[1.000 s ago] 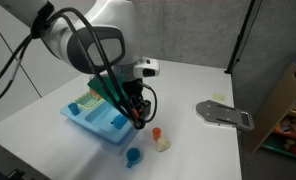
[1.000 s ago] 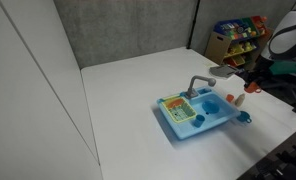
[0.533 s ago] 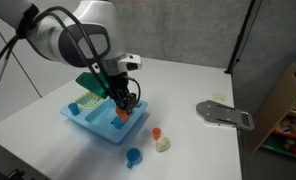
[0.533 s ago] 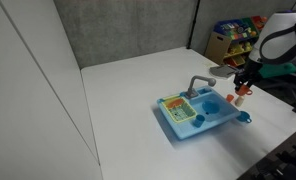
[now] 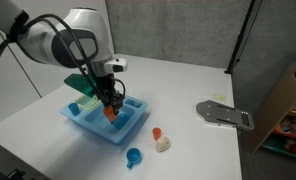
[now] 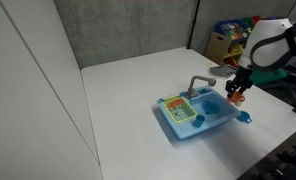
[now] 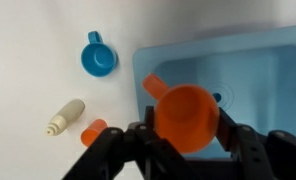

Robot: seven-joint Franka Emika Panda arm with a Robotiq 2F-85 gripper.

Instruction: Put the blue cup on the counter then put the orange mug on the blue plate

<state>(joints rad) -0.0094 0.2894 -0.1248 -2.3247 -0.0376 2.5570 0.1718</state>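
My gripper (image 7: 188, 132) is shut on the orange mug (image 7: 186, 116) and holds it above the right basin of the light-blue toy sink (image 7: 273, 60). It also shows in both exterior views (image 5: 110, 112) (image 6: 234, 96). A faint round shape with a dark-blue centre (image 7: 220, 96) lies in the basin under the mug; I take it for the blue plate, mostly hidden. The blue cup (image 7: 98, 57) stands on the white counter (image 7: 28, 50) beside the sink, apart from the gripper, and shows in both exterior views (image 5: 134, 156) (image 6: 244, 117).
A small orange piece (image 7: 92, 131) and a cream piece (image 7: 65, 116) lie on the counter near the blue cup. The sink holds a green rack (image 5: 85, 95) and has a grey tap (image 6: 200, 82). A grey flat object (image 5: 225, 115) lies farther off.
My gripper has carried the orange mug from above the counter beside the sink to above the sink's basin. The blue cup and the small pieces have not moved.
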